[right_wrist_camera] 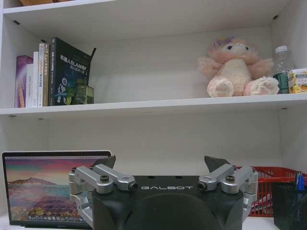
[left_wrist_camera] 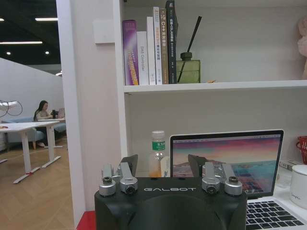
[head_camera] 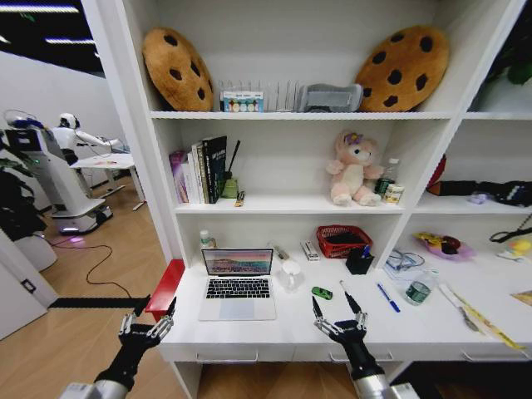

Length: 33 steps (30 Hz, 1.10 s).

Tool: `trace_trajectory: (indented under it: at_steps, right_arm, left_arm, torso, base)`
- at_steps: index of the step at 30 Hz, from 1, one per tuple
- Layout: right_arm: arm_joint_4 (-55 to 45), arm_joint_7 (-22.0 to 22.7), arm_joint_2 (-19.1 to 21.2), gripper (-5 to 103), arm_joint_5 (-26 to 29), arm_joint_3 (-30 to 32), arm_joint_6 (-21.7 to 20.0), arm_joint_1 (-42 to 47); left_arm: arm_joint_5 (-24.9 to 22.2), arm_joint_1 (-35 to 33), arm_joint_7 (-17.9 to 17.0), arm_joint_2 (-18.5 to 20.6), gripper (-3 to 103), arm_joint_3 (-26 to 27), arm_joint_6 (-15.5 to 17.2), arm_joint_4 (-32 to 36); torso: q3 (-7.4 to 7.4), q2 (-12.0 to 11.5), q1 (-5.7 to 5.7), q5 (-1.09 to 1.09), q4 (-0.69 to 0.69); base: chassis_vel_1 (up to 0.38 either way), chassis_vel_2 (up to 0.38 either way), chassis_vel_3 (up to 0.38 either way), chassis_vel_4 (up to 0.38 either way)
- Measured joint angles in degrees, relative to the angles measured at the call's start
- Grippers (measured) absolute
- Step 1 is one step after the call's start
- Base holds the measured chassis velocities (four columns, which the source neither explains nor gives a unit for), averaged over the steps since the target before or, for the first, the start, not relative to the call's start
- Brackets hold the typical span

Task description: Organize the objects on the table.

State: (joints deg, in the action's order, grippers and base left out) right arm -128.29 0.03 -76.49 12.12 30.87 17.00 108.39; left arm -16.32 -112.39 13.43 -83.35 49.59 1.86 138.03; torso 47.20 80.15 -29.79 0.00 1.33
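While both pincers [head_camera: 148,322] [head_camera: 339,312] hover open, the silver laptop [head_camera: 238,286] sits lid-up, screen lit.

Open silver laptop [head_camera: 238,287] on white desk [head_camera: 291,328]

Two brown cookie-shaped cushions [head_camera: 178,69] sit on the top shelf, one far left and one far right [head_camera: 404,68]. One pink plush bear [head_camera: 352,169] stands on the middle shelf, and to its left a row of perhaps six books [head_camera: 199,171], hard to count exactly. On the white desk [head_camera: 291,326] there is one open laptop [head_camera: 238,284], one red basket [head_camera: 343,241], one black pen cup [head_camera: 359,261], one blue pen [head_camera: 387,298] and one small green item [head_camera: 322,293].
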Motion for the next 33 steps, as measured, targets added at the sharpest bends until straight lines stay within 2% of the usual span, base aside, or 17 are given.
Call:
trace_trajectory:
  at_steps: [2,6,9,10,12,13,16,17,18,20,21,24,25,28,29,32,33]
  right_arm:
    - [0.36,0.16,0.06,100,-0.05,0.01,0.0,-0.19]
    - [0.69,0.31,0.12,100,-0.05,0.01,0.0,-0.28]
    - [1.38,0.63,0.43,100,-0.01,0.02,0.0,-0.51]
    - [1.38,0.63,0.43,100,-0.01,0.02,0.0,-0.51]
    - [1.55,0.75,0.79,100,0.2,0.05,-0.03,-0.59]
    - [1.55,0.75,0.79,100,0.2,0.05,-0.03,-0.59]
    - [1.56,0.8,1.05,100,0.34,0.72,-0.06,-0.57]
    - [1.61,0.87,1.23,100,0.48,1.05,-0.06,-0.57]
    - [1.61,0.87,1.23,100,0.48,1.05,-0.06,-0.57]
    - [1.9,1.09,2.0,100,0.98,1.58,-0.07,-0.82]
    - [1.9,1.09,2.0,100,0.98,1.58,-0.07,-0.82]
    - [2.14,1.36,2.06,100,1.04,2.29,0.18,-0.58]
    - [2.14,1.36,2.06,100,1.04,2.29,0.18,-0.58]
    - [2.48,1.53,1.42,100,0.71,2.85,1.11,-0.09]
    - [2.48,1.53,1.42,100,0.71,2.85,1.11,-0.09]
    - [2.59,1.56,0.97,100,0.25,3.1,1.61,0.07]
    - [2.6,1.56,0.68,100,0.01,3.23,1.79,0.08]
  left_arm:
    - [-0.78,0.34,-0.31,0.99,49,0.63,0.33,-0.21]
    - [-1.44,0.54,-0.63,1.63,43,1.09,0.51,-0.5]
    - [-2.42,1.5,-1.4,4.69,28,1.89,1.21,-1.58]
    - [-2.42,1.5,-1.4,4.69,28,1.89,1.21,-1.58]
    - [-1.45,2.2,-1.92,10.77,17,2.22,0.28,-4.2]
    - [-1.45,2.2,-1.92,10.77,17,2.22,0.28,-4.2]
    - [-0.37,4.09,-2.01,18.04,2,3.08,-1.57,-7.87]
    - [0.2,5.06,-2.13,20.58,1,3.49,-2.23,-9.5]
    - [0.2,5.06,-2.13,20.58,1,3.49,-2.23,-9.5]
    - [1.82,8.29,-1.3,29.04,0,4.73,-4.28,-14.15]
    - [1.82,8.29,-1.3,29.04,0,4.73,-4.28,-14.15]
    - [2.52,15.92,0.15,40.66,0,4.55,-5.29,-19.93]
    - [2.52,15.92,0.15,40.66,0,4.55,-5.29,-19.93]
    - [2.03,29.92,1.97,50.59,0,-1.19,-5.48,-28.19]
    - [2.03,29.92,1.97,50.59,0,-1.19,-5.48,-28.19]
    - [1.78,38.1,4.22,53.5,0,-6.76,-5.85,-32.05]
    - [1.7,42.99,6.07,54.81,0,-11.0,-6.52,-33.78]
  torso:
    - [0.02,-0.02,-0.06,0.0,0.0]
    - [0.02,-0.03,-0.07,0.0,0.0]
    - [0.02,-0.03,-0.06,0.0,0.0]
    - [0.02,-0.03,-0.06,0.0,0.0]
    - [0.02,-0.03,-0.05,0.0,-0.01]
    - [0.02,-0.03,-0.05,0.0,-0.01]
    - [0.02,-0.03,-0.05,-0.01,0.0]
    - [0.02,-0.03,-0.05,-0.01,0.01]
    - [0.02,-0.03,-0.05,-0.01,0.01]
    - [0.02,-0.03,-0.05,-0.04,-0.05]
    - [0.02,-0.03,-0.05,-0.04,-0.05]
    - [0.02,-0.03,-0.05,-0.01,0.01]
    - [0.02,-0.03,-0.05,-0.01,0.01]
    - [0.03,-0.04,-0.06,-0.01,0.0]
    - [0.03,-0.04,-0.06,-0.01,0.0]
    - [0.03,-0.04,-0.06,0.0,-0.02]
    - [0.02,-0.03,-0.05,0.0,0.0]
  base:
    - [0.0,0.0,0.0,0.0]
    - [0.0,0.0,0.0,0.0]
    - [0.0,0.0,0.0,0.0]
    - [0.0,0.0,0.0,0.0]
    - [0.0,0.0,0.0,0.0]
    - [0.0,0.0,0.0,0.0]
    - [0.0,0.0,0.0,0.0]
    - [0.0,0.0,0.0,0.0]
    - [0.0,0.0,0.0,0.0]
    - [0.0,0.0,0.0,0.0]
    - [0.0,0.0,0.0,0.0]
    - [0.0,0.0,0.0,0.0]
    - [0.0,0.0,0.0,0.0]
    - [0.0,0.0,0.0,0.0]
    - [0.0,0.0,0.0,0.0]
    - [0.0,0.0,0.0,0.0]
    - [0.0,0.0,0.0,0.0]
